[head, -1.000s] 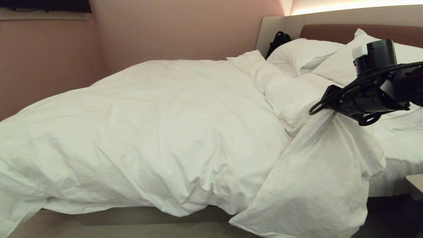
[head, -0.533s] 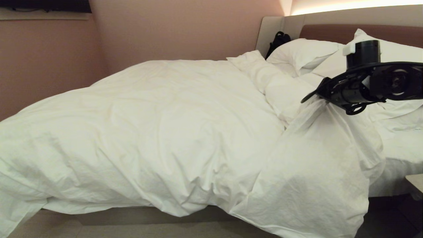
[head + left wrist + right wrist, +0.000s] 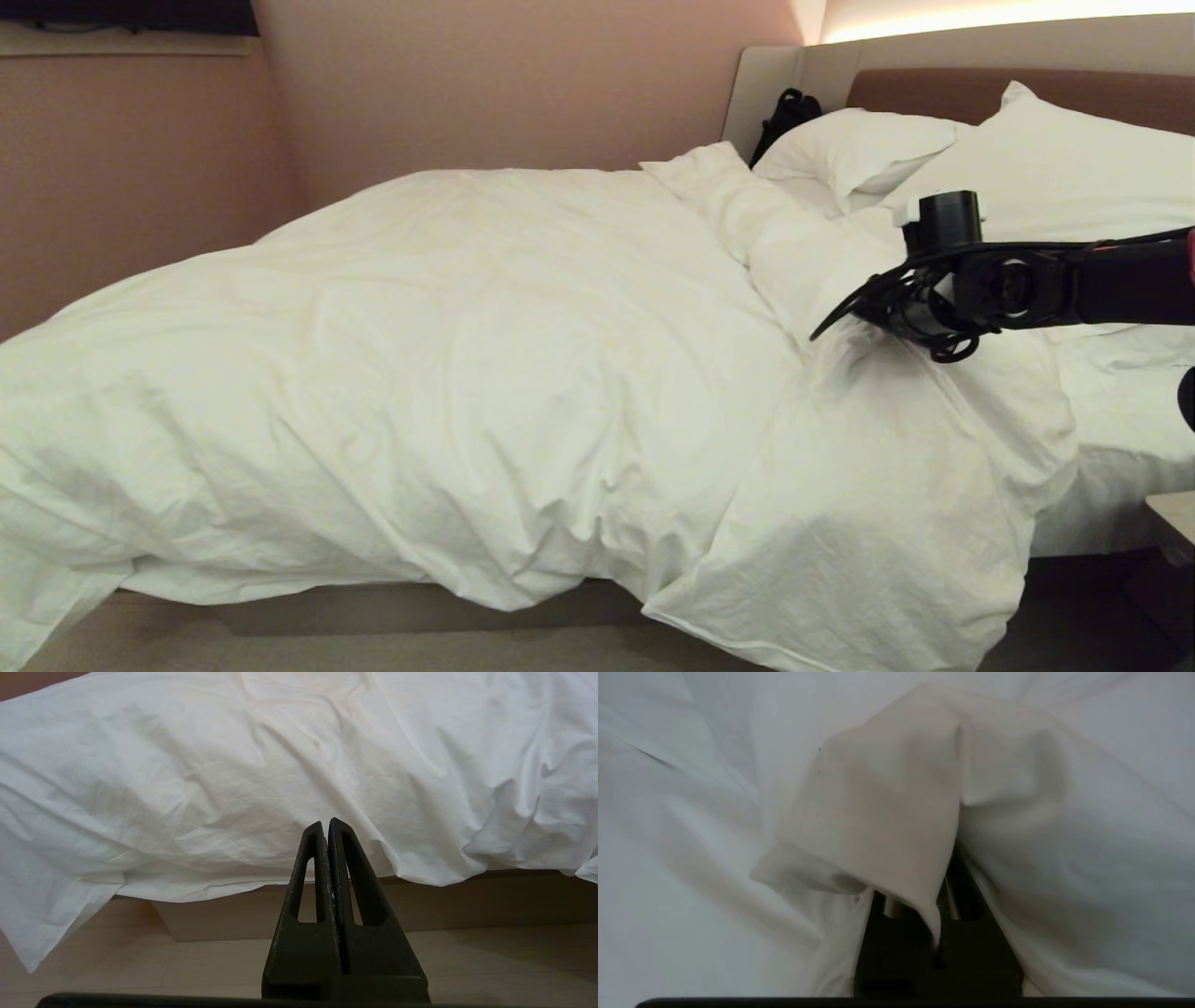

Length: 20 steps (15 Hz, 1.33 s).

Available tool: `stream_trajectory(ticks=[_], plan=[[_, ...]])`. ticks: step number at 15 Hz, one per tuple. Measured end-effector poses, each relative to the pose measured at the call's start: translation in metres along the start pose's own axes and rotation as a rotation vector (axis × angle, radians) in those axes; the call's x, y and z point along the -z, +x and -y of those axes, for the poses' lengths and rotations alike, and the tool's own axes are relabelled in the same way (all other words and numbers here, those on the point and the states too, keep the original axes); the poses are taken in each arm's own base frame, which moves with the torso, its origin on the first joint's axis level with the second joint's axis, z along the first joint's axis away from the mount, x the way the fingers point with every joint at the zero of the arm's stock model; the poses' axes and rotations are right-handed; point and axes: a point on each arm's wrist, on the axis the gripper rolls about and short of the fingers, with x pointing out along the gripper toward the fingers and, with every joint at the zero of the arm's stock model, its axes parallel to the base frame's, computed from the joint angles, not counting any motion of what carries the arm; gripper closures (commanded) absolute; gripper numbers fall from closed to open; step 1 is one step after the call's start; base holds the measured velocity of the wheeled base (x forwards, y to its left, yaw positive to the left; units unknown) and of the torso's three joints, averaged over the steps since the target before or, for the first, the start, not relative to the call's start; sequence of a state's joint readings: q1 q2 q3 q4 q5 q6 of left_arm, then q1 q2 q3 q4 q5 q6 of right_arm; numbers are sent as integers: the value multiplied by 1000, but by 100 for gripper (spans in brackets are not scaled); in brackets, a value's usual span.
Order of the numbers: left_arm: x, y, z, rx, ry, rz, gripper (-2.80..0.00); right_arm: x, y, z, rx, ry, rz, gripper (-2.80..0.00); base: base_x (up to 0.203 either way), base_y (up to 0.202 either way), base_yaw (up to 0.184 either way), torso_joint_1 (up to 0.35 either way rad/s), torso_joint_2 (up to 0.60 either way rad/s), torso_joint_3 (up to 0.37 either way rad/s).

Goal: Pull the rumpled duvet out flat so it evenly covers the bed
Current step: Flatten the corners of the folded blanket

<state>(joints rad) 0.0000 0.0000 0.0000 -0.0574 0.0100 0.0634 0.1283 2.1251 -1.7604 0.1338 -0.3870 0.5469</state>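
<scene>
Plainly, your bed (image 3: 411,611) carries the duvet (image 3: 467,373) bunched toward its foot and near side; one edge hangs past the base to the floor, and a folded-back flap drapes over the near side by the pillows (image 3: 1055,168); bare sheet (image 3: 1134,411) shows beside that flap, so the head end is not yet covered. You should expect the duvet to be soft, bulky and fairly heavy as a whole; it will sag, drag and fold rather than slide as one piece, and the cotton cover looks grippy, not slick; nothing here is fragile. Take it at an edge or corner where the cloth is thin enough to pinch; a puffy middle would likely slip out. Your right gripper (image 3: 826,329) sits over the top of that flap, closed on a fold of the duvet, cloth draped across its fingers in the wrist view. Your left gripper (image 3: 325,823) is closed on nothing, parked low facing the bed's near side. No brand, label or writing can be read anywhere.
</scene>
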Motion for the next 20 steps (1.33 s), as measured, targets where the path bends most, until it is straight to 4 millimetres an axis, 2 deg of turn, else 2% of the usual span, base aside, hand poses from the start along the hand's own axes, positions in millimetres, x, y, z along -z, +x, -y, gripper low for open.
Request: stream_trajectory(ticks=[4,7,10,13,16,20], plan=[[0,0,0,0,-1,0,0,7,3,3,30,-36,-21,-280,0,0,0,0,0,0],[0,0,0,1,-3,-1,0,23,-7,8,52,-97,-87,-280,0,0,0,0,0,0],[0,0,0,1,-3,-2,0,29,-36,4,12,-138,-118,-280,0,0,0,0,0,0],[0,0,0,2,-3,-1,0,23,-70,-5,-48,-152,-107,-280,0,0,0,0,0,0],[0,0,0,3,-4,-1,0,20,-99,-6,-73,-169,-123,-280,0,0,0,0,0,0],[0,0,0,3,-4,-1,0,40,-132,-3,-98,-222,-199,-280,0,0,0,0,0,0]])
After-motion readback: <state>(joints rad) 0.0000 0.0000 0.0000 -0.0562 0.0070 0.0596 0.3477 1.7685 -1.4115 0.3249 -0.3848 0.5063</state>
